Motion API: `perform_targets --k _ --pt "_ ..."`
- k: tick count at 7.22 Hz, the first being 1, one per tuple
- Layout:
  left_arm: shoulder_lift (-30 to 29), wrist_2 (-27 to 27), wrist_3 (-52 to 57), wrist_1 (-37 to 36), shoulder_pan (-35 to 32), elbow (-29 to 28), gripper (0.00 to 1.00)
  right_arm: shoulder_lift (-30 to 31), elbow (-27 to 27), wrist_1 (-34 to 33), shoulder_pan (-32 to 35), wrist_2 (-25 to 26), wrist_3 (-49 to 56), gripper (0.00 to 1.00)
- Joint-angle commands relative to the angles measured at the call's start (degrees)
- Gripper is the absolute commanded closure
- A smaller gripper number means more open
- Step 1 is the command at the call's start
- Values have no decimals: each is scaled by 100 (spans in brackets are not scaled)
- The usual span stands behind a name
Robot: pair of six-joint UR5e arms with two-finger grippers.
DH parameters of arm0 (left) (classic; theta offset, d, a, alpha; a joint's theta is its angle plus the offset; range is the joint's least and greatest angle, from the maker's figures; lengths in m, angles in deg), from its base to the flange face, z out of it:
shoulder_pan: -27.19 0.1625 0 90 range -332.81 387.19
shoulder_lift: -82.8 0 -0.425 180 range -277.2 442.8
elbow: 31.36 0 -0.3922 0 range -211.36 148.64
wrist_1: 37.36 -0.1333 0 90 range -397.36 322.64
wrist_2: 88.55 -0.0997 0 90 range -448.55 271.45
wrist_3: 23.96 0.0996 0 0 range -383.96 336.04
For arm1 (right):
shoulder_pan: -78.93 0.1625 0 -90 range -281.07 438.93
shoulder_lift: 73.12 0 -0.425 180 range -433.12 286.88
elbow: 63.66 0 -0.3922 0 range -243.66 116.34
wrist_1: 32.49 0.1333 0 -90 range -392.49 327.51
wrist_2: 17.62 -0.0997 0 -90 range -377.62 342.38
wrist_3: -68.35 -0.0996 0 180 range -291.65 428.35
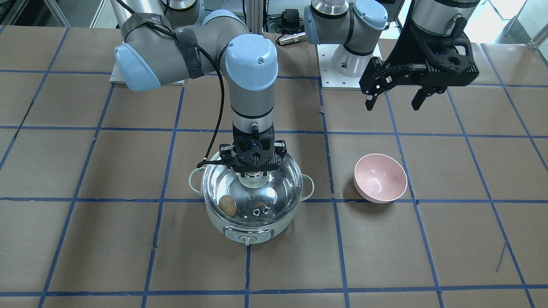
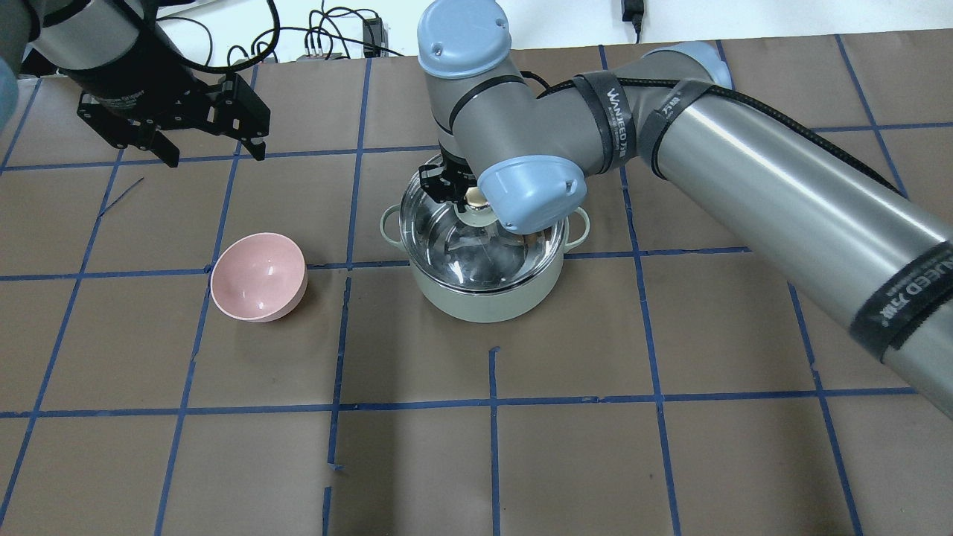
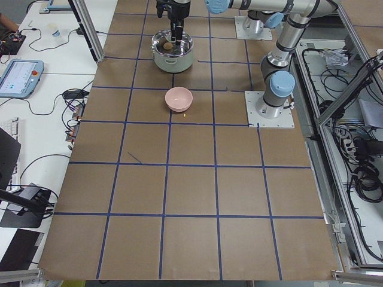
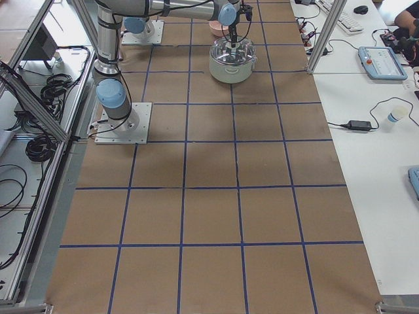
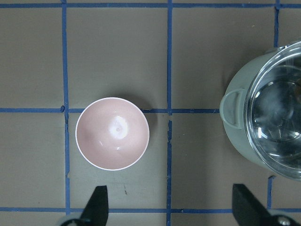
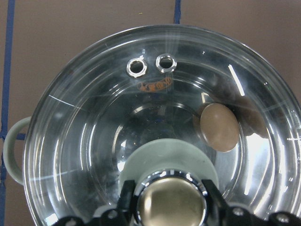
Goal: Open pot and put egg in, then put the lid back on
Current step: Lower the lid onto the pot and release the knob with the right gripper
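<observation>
The mint-green pot (image 1: 250,230) stands mid-table with the clear glass lid (image 1: 274,201) resting on its rim. Through the glass the tan egg (image 1: 227,205) lies on the steel bottom; the right wrist view shows the egg (image 6: 219,127) beside the knob's green base. My right gripper (image 1: 255,173) comes straight down over the pot and is shut on the lid's gold knob (image 6: 170,202). My left gripper (image 1: 394,100) hangs open and holds nothing, high above the table behind the pink bowl. In the left wrist view the pot (image 5: 235,122) is at the right edge.
A pink bowl (image 1: 380,178) with nothing in it sits on the brown paper beside the pot, on my left arm's side. Blue tape lines grid the table. Both arm bases and cables are at the robot's edge of the table.
</observation>
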Motion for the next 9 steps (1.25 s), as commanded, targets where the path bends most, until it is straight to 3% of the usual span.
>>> perform_targets --k 1,9 --pt "10 -4 32 191 13 -41 0 4 6 3 0 12 17 95" --pt "10 5 392 245 66 -24 0 -5 -2 143 -53 -58 140 94"
